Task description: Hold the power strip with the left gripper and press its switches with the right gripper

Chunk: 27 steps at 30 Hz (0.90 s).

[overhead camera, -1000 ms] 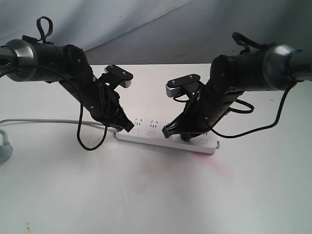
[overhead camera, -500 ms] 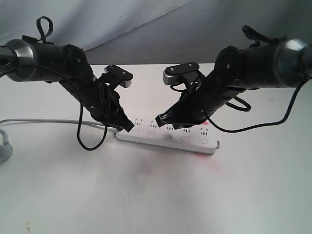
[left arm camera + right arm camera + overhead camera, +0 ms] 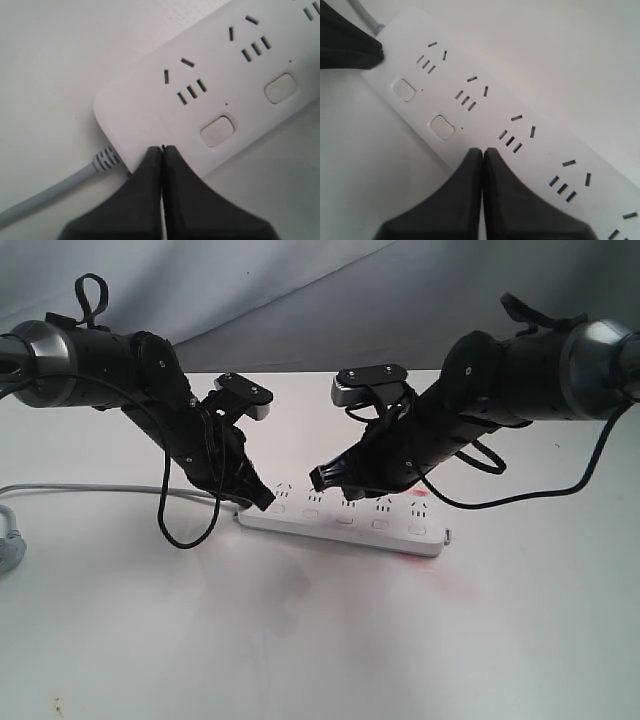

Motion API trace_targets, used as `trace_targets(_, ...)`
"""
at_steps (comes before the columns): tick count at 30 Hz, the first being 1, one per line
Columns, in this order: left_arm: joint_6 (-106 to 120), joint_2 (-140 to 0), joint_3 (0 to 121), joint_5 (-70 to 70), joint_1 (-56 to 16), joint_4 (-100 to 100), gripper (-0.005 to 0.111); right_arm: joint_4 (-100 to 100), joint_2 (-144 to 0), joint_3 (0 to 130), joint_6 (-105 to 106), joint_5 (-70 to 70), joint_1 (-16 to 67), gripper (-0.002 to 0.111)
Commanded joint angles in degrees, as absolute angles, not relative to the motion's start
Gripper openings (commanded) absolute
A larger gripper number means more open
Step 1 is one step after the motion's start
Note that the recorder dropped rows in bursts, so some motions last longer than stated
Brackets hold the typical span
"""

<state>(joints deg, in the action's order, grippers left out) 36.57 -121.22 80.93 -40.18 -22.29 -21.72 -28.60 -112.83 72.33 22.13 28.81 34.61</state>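
The white power strip (image 3: 400, 536) lies flat on the table, with its grey cord (image 3: 90, 490) running off to the left. My left gripper (image 3: 262, 498) is shut, its tips pressed together on the strip's cord end (image 3: 150, 105), beside the first switch (image 3: 217, 131). My right gripper (image 3: 322, 480) is also shut and hangs over the strip near its second socket. In the right wrist view its tips (image 3: 483, 150) sit just past the second switch (image 3: 442, 127); contact cannot be told. The other switches (image 3: 380, 525) show uncovered to the right.
A faint red glow (image 3: 420, 558) lies on the table by the strip's right end. A grey object (image 3: 8, 545) sits at the left edge. A cable loop (image 3: 185, 530) hangs under the left arm. A dark backdrop (image 3: 330, 300) stands behind the white table.
The right gripper has lifted off the strip's middle switches and moved left along the row, toward the second socket. The left gripper and the strip have stayed put.
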Motion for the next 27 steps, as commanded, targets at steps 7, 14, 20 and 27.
trace_targets(7, 36.12, -121.56, 81.26, -40.28, -22.68, -21.77, 0.0, -30.04, -116.23, 72.14, 22.8, 28.0, 34.85, 0.0)
trace_targets(14, 36.12, -121.56, 81.26, -40.12, -22.68, -21.77, 0.0, -31.96, -116.36, 72.14, 22.91, 27.76, 34.85, 0.0)
trace_targets(20, 36.12, -121.56, 81.26, -40.12, -22.68, -21.77, 0.0, -32.77, -116.36, 72.14, 23.19, 27.55, 34.85, 0.0)
trace_targets(27, 36.12, -121.56, 81.26, -40.12, -22.68, -21.77, 0.0, -33.04, -116.36, 72.14, 23.19, 27.46, 34.85, 0.0)
